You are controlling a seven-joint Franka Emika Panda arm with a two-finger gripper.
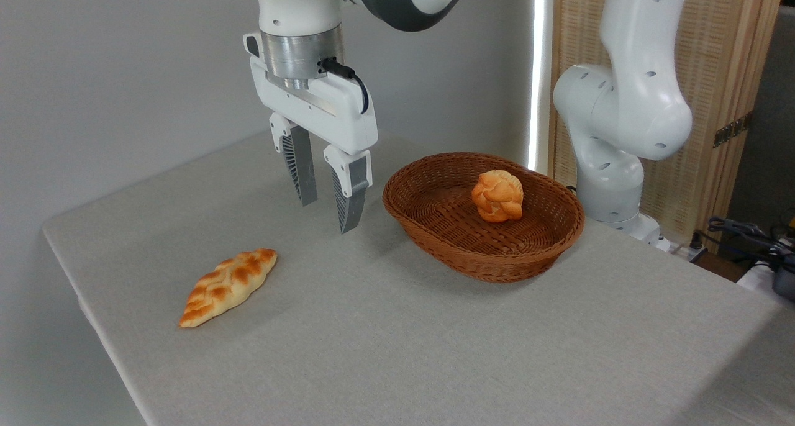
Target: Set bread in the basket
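The gripper point(327, 217) hangs above the tabletop point(397, 339), its fingers point(299, 168) spread wide apart and holding nothing. The bread point(228, 287) lies near the left edge, well apart from the basket point(546, 240), which holds a roll point(497, 195).

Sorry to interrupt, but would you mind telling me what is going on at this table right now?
A white robot arm holds its pincer open and empty above the grey table, between the two things it has to bring together. The long golden-brown braided loaf lies untouched on the table to the lower left. The oval reddish-brown wicker basket sits to the right and holds only a round knotted orange roll.
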